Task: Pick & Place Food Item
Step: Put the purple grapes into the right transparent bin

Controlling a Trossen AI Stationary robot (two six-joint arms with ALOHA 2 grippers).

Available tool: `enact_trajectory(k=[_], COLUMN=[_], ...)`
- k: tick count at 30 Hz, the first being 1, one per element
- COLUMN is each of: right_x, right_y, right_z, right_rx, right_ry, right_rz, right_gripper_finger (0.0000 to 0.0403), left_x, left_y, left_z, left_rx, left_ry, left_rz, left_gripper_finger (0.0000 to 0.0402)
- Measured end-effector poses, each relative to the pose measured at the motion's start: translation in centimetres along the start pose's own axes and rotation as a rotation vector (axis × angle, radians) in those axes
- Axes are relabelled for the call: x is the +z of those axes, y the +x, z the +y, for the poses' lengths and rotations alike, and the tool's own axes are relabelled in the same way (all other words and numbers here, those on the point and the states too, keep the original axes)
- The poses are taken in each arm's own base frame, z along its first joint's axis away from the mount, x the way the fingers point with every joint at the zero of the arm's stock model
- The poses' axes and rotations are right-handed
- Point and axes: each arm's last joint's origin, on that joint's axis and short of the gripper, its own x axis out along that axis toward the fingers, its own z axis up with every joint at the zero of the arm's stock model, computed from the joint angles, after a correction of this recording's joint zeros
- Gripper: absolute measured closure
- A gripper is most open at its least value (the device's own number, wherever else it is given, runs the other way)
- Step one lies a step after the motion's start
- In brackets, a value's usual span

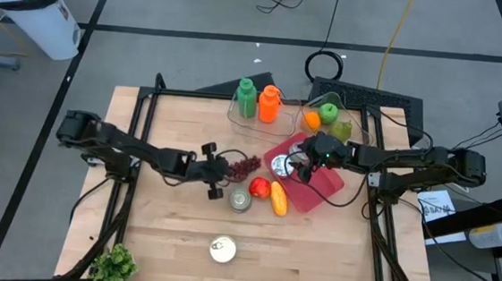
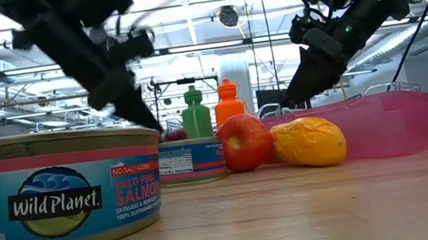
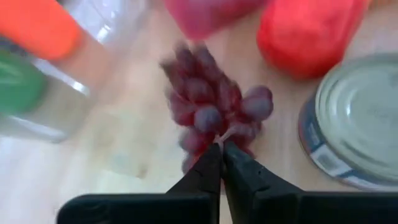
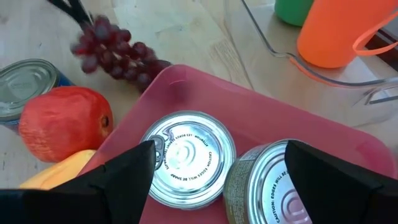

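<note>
On the wooden table (image 1: 163, 228), the left gripper (image 3: 221, 151), pinched together on the grapes' (image 3: 214, 106) thin stem, could tear it (right gripper (image 4: 217, 168) gapes over the pink tray (image 4: 323, 134)).

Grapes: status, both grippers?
Left gripper shut on grapes stem. Right gripper open over cans in pink bin. Apple, can close by.

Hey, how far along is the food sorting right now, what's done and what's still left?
Done: two cans sit in the pink tray. In hand: the left gripper is shut on the stem of the grapes; the right gripper hangs open over the tray. Left on the table: an apple, a yellow fruit and two more cans.
</note>
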Motion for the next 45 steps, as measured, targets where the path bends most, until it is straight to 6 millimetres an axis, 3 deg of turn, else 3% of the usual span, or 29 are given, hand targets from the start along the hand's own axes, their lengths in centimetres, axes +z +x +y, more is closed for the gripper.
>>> enact_trajectory(k=[5,10,16,24,35,45], right_x=[0.5,1.5,2.5,2.8,6.7,7.4], right_y=[0.0,-0.4,-0.6,0.9,3.6,6.0], right_z=[0.4,2.1,4.8,7.1,9.3,10.3], right_rx=[0.019,0.092,0.204,0.271,0.294,0.313], right_ry=[-0.004,-0.070,-0.111,-0.169,-0.196,-0.187], right_rz=[-0.051,-0.183,-0.355,-0.491,-0.490,-0.455], right_gripper_finger=[0.0067,0.0067,0.0067,0.0067,0.0067,0.0088], left_x=[2.3,3.7,5.2,6.9,7.3,7.3], left_y=[-3.6,-5.0,-5.5,-6.4,-6.6,-6.6], left_z=[0.3,0.3,0.2,0.3,0.1,0.0], left_rx=[0.040,0.044,0.023,0.027,0.030,0.029], left_ry=[-0.006,0.036,0.073,0.107,0.133,0.148], left_rz=[-0.147,-0.238,-0.300,-0.365,-0.400,-0.405], left_gripper_finger=[0.0394,0.0391,0.0395,0.0395,0.0391,0.0388])
